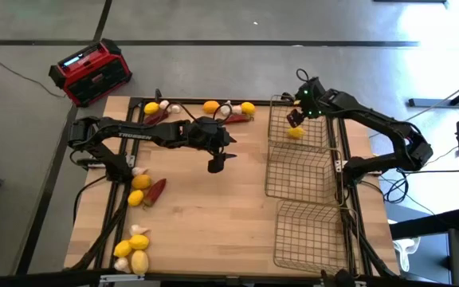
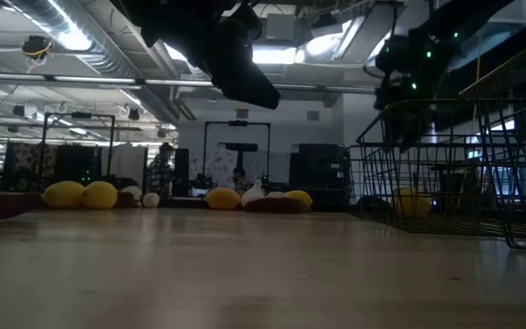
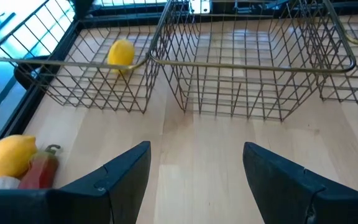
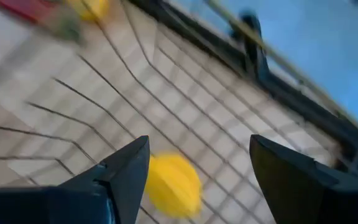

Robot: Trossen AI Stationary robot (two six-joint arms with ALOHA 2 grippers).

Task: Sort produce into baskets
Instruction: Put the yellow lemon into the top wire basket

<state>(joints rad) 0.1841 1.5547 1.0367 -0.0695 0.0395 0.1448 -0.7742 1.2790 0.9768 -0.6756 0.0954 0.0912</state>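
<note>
Table (image 1: 213, 215): pale wood planks, smooth, black frame rails along its edges. The centre is bare; produce sits along the far edge and the left side.

Baskets: three square, shallow, bronze wire grid, in a row down the right edge, touching or nearly so. Far basket (image 1: 297, 123) holds one round yellow lemon (image 1: 295, 133) on its mesh floor; middle basket (image 1: 305, 173) and near basket (image 1: 313, 233) hold nothing visible.

Left gripper (image 1: 217, 163): over the bare table centre, fingers spread, nothing between them.

Right gripper (image 4: 197, 177): above the far basket, directly over the lemon, fingers spread and clear of it.

Loose produce: lemons, white garlic and dark red chilies clustered at the far edge (image 1: 228, 110); lemons and one chili by the left arm base (image 1: 146, 191); lemons at the near left corner (image 1: 132, 251).
</note>
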